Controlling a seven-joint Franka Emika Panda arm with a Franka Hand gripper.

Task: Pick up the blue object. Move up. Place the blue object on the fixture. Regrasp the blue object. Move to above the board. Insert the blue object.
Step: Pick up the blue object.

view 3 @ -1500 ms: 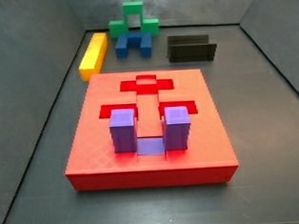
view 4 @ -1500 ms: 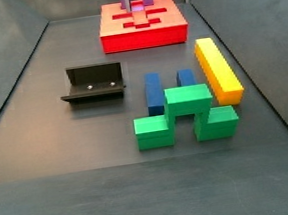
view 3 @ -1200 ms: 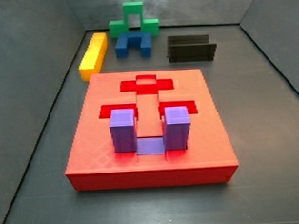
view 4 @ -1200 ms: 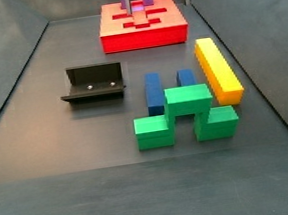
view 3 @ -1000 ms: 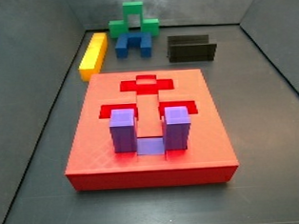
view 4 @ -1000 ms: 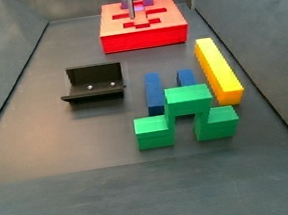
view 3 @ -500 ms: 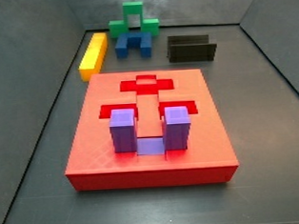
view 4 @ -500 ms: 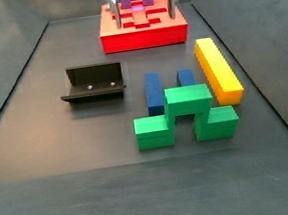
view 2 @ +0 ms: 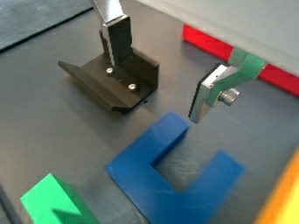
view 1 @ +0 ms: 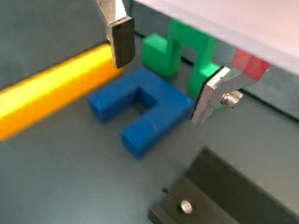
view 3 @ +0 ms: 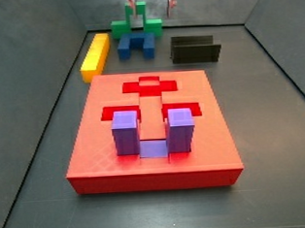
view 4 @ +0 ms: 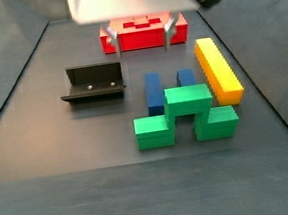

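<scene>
My gripper [view 1: 163, 68] is spread wide with nothing in it. It's hanging above the blue object [view 1: 142, 107], not touching it.

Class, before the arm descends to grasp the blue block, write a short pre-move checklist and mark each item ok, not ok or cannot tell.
1. Gripper open, nothing between fingers: ok.
2. Gripper above the blue object, not touching: ok.
3. Fingers straddle one prong: cannot tell.
4. Green block lies against the blue object, crowding a finger: not ok.
5. Fixture empty: ok.
6. Board slot free for the blue object: cannot tell.
</scene>
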